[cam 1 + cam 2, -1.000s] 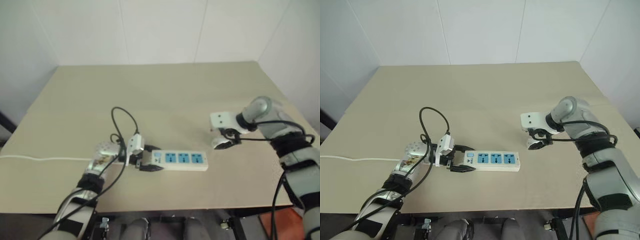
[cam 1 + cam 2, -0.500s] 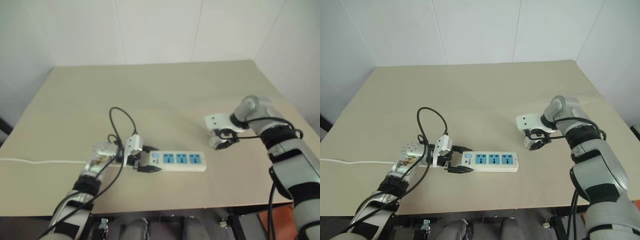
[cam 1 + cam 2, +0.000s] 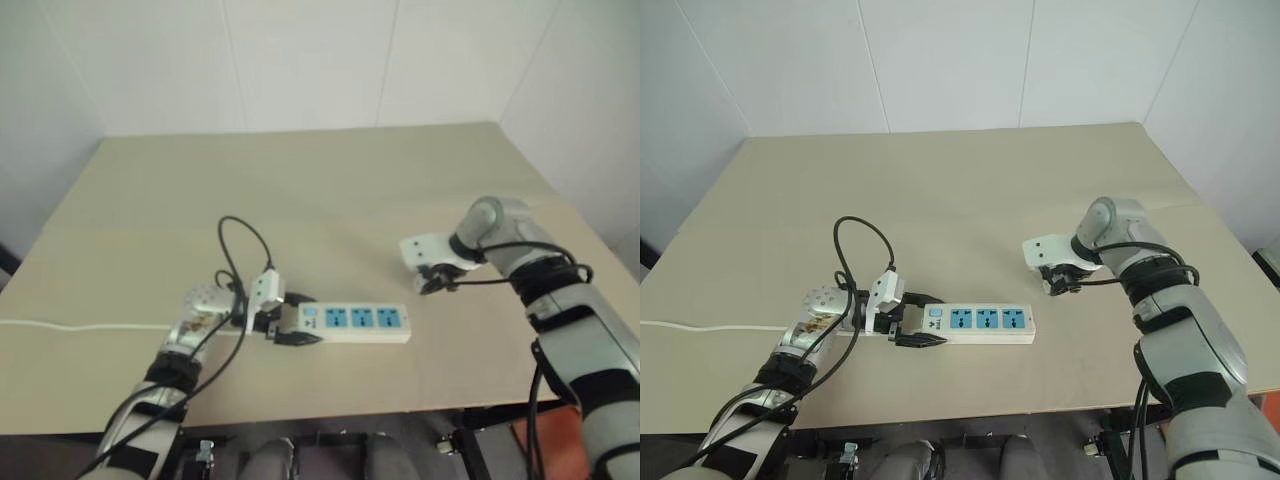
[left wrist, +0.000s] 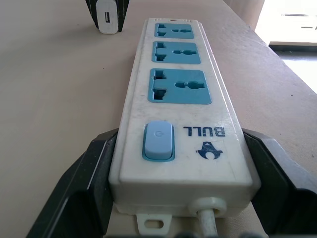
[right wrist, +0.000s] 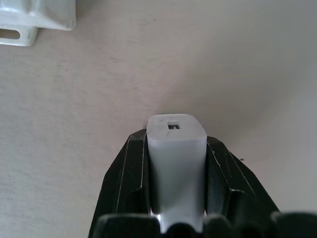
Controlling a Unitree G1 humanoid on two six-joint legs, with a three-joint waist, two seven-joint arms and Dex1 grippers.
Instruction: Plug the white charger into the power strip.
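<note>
The power strip (image 3: 980, 322) lies flat on the table, a long white bar with three blue sockets and a blue switch (image 4: 158, 140). My left gripper (image 3: 930, 321) clasps its switch end, one black finger against each long side. Just beyond the strip's far end, the white charger (image 5: 176, 131) sits between the fingers of my right gripper (image 3: 1058, 284), which is shut on it and points steeply down at the tabletop. The charger (image 4: 108, 20) shows a small port on its outer end. Whether it touches the table I cannot tell.
The strip's thin white cord (image 3: 710, 323) runs off to the left across the beige table (image 3: 940, 190). A black cable (image 3: 865, 235) loops up from my left wrist. White walls stand behind the table and to its right.
My right gripper has shut on the white charger and edged slightly towards the strip. The left gripper and the strip have kept still. The camera has shifted a little.
</note>
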